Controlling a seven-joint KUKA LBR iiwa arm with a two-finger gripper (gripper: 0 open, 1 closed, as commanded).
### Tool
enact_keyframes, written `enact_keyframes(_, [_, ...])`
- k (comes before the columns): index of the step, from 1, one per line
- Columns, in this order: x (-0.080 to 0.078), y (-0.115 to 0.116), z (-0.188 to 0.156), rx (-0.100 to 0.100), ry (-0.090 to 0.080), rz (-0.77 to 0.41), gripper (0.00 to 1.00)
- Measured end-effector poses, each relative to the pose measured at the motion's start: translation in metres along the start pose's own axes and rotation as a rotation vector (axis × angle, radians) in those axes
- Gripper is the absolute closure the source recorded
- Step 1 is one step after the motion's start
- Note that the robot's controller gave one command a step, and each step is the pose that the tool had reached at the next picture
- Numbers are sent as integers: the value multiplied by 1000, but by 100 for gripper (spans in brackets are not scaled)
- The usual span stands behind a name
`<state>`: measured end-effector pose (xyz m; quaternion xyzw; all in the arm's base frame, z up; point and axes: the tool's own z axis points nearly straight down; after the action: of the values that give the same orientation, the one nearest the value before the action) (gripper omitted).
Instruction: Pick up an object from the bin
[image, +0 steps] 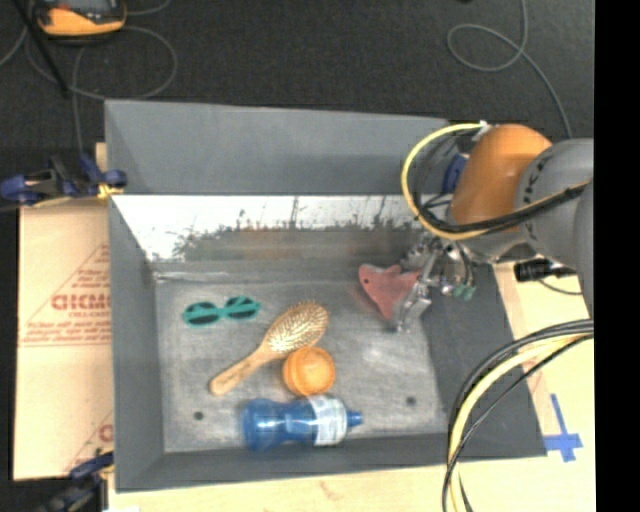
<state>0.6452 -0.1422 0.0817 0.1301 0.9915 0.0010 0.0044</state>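
Observation:
My gripper (410, 308) is low in the bin's back right corner, reaching in from the right. A dull pink, flat, roughly triangular thing (383, 285) lies right against its left side, touching or partly under it. I cannot make out whether that pink thing is gripped. Further left, near the middle of the bin floor, an orange ball (308, 371) rests against a wooden hairbrush (275, 343), which lies aslant with its handle pointing front left.
A blue bottle with a white label (292, 422) lies on its side along the front wall. Teal sunglasses (220, 311) sit at the left. Bare floor stretches between the ball and the right wall. The arm's orange cover and yellow cables hang over the right rim.

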Motion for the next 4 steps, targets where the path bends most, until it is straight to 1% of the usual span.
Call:
enact_keyframes(1, [-3,3,18,2,-4,18,0])
enact_keyframes(2, [6,27,9,5,-1,449,100])
enact_keyframes(3, [6,26,9,5,-1,448,100])
enact_keyframes(4, [10,25,-35,7,10,447,100])
